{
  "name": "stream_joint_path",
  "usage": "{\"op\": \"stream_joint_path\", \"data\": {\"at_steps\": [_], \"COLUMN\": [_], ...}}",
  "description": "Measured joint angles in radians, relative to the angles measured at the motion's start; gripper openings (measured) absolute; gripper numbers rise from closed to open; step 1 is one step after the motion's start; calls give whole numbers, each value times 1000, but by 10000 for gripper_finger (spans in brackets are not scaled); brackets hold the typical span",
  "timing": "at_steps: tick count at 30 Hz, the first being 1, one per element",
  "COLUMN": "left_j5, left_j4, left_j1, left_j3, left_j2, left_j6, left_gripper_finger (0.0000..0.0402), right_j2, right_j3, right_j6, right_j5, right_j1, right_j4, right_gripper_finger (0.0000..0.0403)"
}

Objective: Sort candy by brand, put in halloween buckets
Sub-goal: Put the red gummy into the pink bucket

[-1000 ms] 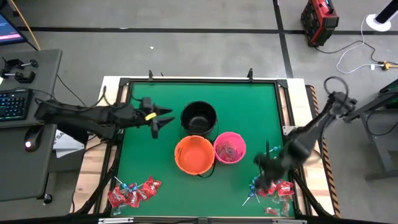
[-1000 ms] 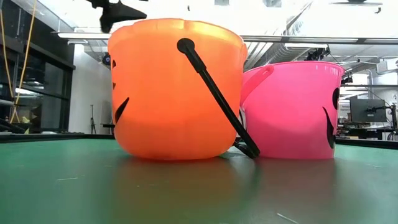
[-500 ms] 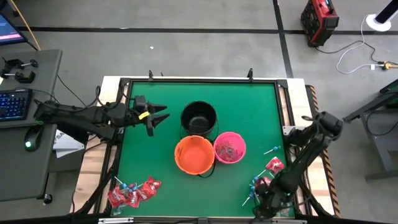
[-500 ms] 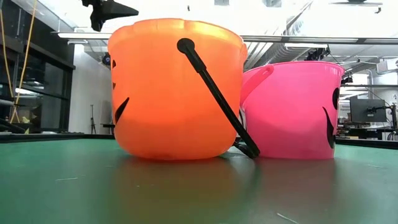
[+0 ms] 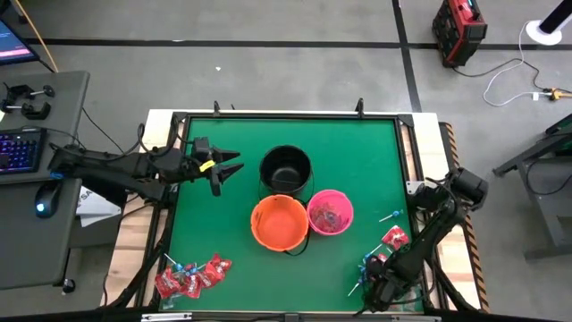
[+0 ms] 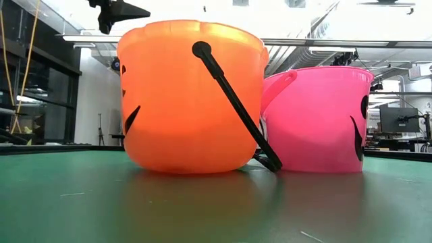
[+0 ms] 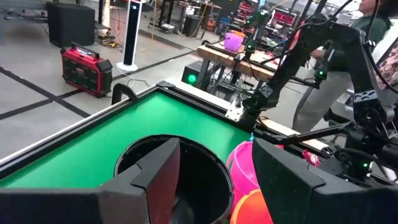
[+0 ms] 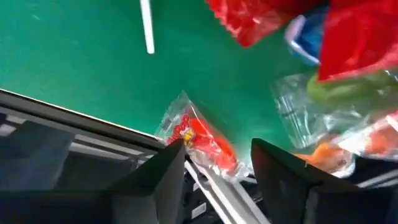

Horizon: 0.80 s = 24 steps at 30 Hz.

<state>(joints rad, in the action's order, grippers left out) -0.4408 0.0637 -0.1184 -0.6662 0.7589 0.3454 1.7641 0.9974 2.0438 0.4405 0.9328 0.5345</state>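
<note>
Pink bucket holds some candy; orange bucket beside it looks empty. Piles remain well left and right of it. My right hand, fingers apart, empty, over right pile; left hand wide, idle.

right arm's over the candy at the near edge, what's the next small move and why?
Probably lower the right gripper and close on the clear red packet between its open jaws: it lies at the table edge, apart from the candy pile. The left gripper waits, open, beside the black bucket.
</note>
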Motion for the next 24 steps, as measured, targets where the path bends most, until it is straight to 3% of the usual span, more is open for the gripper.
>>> {"op": "stream_joint_path", "data": {"at_steps": [8,14,17,20,24], "left_j5": [0,0,-23,-77,-130], "left_j4": [0,0,-1,-8,-9], "left_j1": [0,0,0,0,0], "left_j3": [0,0,-26,-71,-116], "left_j2": [0,-9,-43,-89,-143], "left_j6": [-9,-31,-71,-143,-217], "left_gripper_finger": [193,193,193,193,193], "right_j2": [30,19,-16,-73,-154], "right_j3": [0,82,169,279,396], "right_j6": [-49,-183,-267,-331,-405], "right_j5": [2,-2,-28,-120,-385], "right_j1": [-1,-1,-1,-12,-66], "right_j4": [-13,78,200,383,616], "right_gripper_finger": [158,25,17,6,5]}}
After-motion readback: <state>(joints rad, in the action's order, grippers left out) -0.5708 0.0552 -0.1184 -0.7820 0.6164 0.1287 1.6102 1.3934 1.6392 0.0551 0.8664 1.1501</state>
